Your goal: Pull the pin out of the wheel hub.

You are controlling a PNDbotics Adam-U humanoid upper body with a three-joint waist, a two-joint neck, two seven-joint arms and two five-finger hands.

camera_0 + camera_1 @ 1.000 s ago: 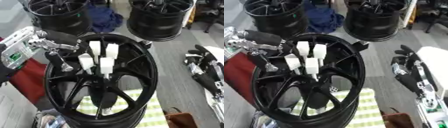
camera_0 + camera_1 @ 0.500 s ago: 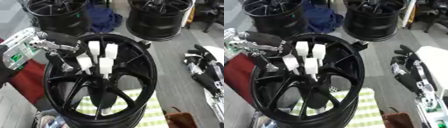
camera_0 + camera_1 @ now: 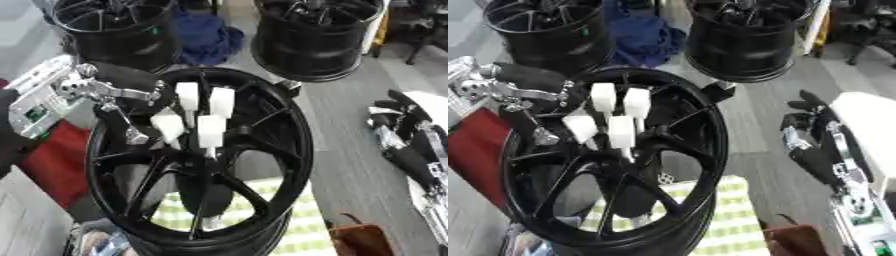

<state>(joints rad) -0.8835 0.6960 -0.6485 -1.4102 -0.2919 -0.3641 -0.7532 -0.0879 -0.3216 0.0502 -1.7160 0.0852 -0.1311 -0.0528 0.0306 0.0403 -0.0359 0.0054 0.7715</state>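
While the left hand (image 3: 131, 95) sits at the upper left of the wheel hub (image 3: 199, 155) in the left eye view, the step in hand looks like the approach to a grasp; its dark fingers reach across the rim toward the white pins (image 3: 201, 117), tips close to the nearest of them, but whether they pinch anything I cannot tell (fingers overlap the black spokes); judgement: a clean pull wants the fingers closed round one pin only, then drawn straight along the pin's axis, away from the hub face, without levering against the neighbours; four white blocky pin heads stand clustered near the hub centre, two upper, two lower, each on a slim stem; hub is glossy black metal, thin radial spokes, deep barrel, stood tilted on a green-and-white checked cloth (image 3: 289, 220); red mat (image 3: 52, 160) lies to the left.

Right eye view: right hand (image 3: 824, 150) rests well apart from the hub at the right side, over grey floor; fingers look relaxed and extended, holding nothing; same pins (image 3: 610, 117) show matte white, plastic-looking, square-edged; hand's silver linkage catches light against the grey floor; two more black wheels (image 3: 741, 37) stand behind, with blue cloth (image 3: 645, 35) between them; brown object (image 3: 794, 240) sits at the lower right.
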